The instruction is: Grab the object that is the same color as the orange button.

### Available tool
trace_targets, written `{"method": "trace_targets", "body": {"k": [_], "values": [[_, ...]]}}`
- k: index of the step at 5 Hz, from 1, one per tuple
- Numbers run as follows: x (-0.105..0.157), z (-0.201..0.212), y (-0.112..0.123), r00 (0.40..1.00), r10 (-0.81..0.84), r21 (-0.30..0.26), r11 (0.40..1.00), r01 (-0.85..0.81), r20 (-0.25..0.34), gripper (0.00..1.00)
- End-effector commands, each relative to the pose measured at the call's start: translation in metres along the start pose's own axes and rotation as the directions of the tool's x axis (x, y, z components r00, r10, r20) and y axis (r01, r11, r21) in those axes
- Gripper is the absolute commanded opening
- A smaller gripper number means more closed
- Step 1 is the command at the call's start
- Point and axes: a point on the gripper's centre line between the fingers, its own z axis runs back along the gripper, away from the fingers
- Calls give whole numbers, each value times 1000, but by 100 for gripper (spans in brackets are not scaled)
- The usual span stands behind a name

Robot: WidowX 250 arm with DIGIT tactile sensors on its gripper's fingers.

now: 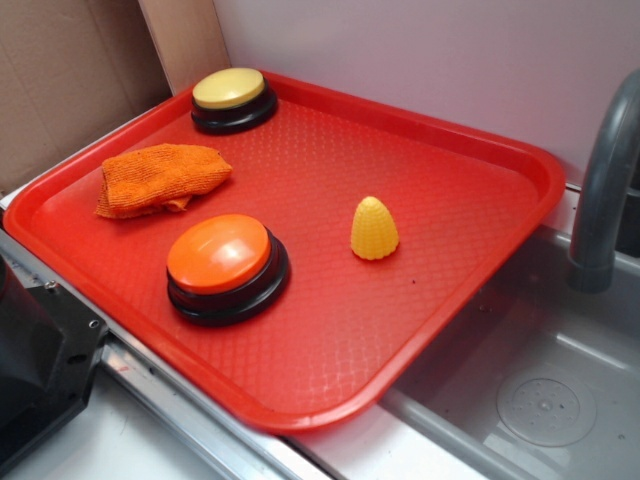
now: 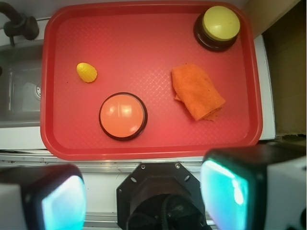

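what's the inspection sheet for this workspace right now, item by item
surface: red tray, partly over a sink
job's things: orange cloth crumpled near the tray's edge, apart from the orange button
clutter: yellow-topped button in a corner; yellow corn-shaped cone upright
grippers: gripper above and outside the tray, open, holding nothing
cables: nothing seen
surroundings: grey faucet, cardboard, pale wall

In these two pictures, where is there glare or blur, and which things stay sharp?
Wrist view: the hand fills the bottom edge, its two fingers blurred and glowing cyan; the orange button carries a pale highlight; the orange cloth stays sharp. Exterior view: soft, even light, a faint sheen on the button, short shadows on the red tray, nothing clearly out of focus.
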Motion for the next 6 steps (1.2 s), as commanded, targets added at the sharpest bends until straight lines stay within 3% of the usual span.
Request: {"method": "trace_targets", "body": {"k": [1, 3, 4, 5, 6], "values": [[0, 0, 0, 1000, 0, 0, 1000, 0, 0, 100], [50, -51, 45, 994, -39, 28, 999, 42, -101, 100], [61, -70, 55, 992, -85, 30, 996, 88, -99, 100], [72, -93, 49, 980, -164, 6, 986, 166, -108, 100], [77, -104, 19, 955, -274, -28, 962, 273, -110, 100]]}}
